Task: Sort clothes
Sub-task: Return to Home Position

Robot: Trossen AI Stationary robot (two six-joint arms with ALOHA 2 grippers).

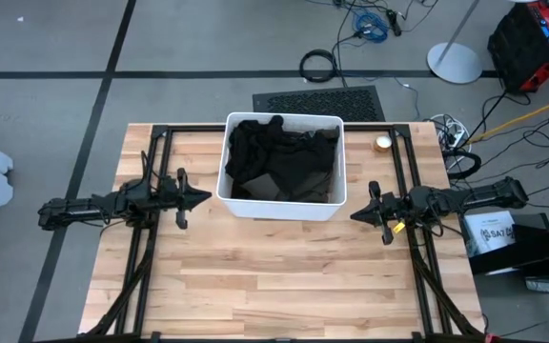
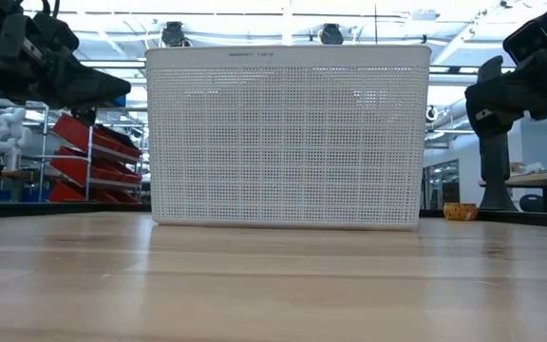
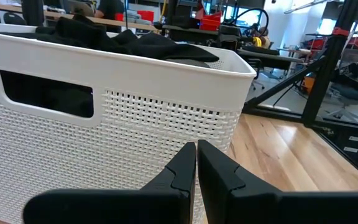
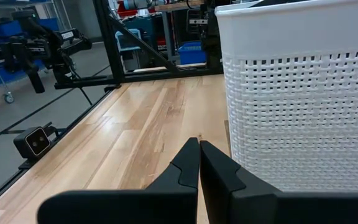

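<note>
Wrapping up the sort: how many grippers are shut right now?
2. The left gripper sits shut left of the white laundry bin, the right gripper right of it; both are empty.

A wooden table (image 1: 284, 276) bears a white bin (image 1: 281, 208) and a small round tin (image 1: 382, 143).

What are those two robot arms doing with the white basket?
Nothing is being held right now. The white basket sits at the back edge of the table with dark clothes piled inside. The left gripper is on one side of the basket and the right gripper on the other, both shut, empty and a little apart from it.
</note>
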